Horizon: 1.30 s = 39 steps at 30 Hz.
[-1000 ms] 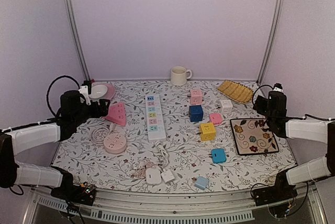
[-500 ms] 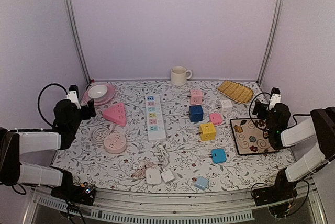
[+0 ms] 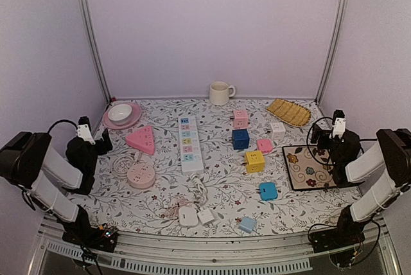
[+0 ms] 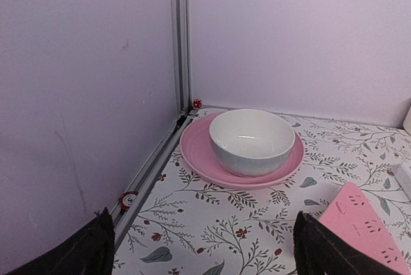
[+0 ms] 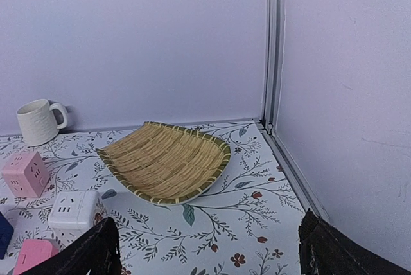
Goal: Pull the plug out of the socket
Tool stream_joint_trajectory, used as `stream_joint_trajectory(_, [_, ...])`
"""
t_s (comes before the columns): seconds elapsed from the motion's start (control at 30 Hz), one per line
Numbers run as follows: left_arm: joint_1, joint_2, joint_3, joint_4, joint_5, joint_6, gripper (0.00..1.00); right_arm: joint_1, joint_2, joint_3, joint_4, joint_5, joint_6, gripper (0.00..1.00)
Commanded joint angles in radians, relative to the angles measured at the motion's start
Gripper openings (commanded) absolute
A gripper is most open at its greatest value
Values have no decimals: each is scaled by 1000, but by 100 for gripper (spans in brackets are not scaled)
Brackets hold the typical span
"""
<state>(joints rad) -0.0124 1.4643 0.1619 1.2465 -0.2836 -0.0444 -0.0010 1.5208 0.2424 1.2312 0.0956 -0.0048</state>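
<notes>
A white power strip [image 3: 188, 137] with coloured outlets lies mid-table, its cable running to white plugs [image 3: 188, 216] near the front edge. A pink triangular socket [image 3: 141, 139] and a round pink socket [image 3: 140, 175] lie at the left. I cannot tell whether any plug sits in a socket. My left gripper [image 3: 103, 140] is folded back at the left edge, open and empty [image 4: 205, 249], with the triangular socket [image 4: 366, 223] at its right. My right gripper [image 3: 318, 135] is open and empty [image 5: 209, 249] at the right edge.
A white bowl [image 4: 252, 140] on a pink plate [image 4: 199, 159] sits in the back left corner. A woven tray [image 5: 164, 159], a mug [image 5: 38, 121] and several cube sockets [image 3: 254, 161] are at the back right. A patterned plate [image 3: 292, 175] lies right.
My left arm has drawn back to the side edge. My left gripper moved left, away from the triangular socket. My right gripper has hardly moved.
</notes>
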Motion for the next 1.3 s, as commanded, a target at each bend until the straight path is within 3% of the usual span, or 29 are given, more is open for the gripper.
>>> stream_joint_trajectory(0.0, [16,71,3,186,109,15,97,-2,9,-5,58,-26,-1,99])
stream_joint_trajectory(0.17, [14,71,59,74,128,17,97,-3,10,-5,58,-27,0,99])
stream_joint_trajectory(1.27, [3,87,70,82,141,48,97,-3,10,-4,58,-28,-2,99])
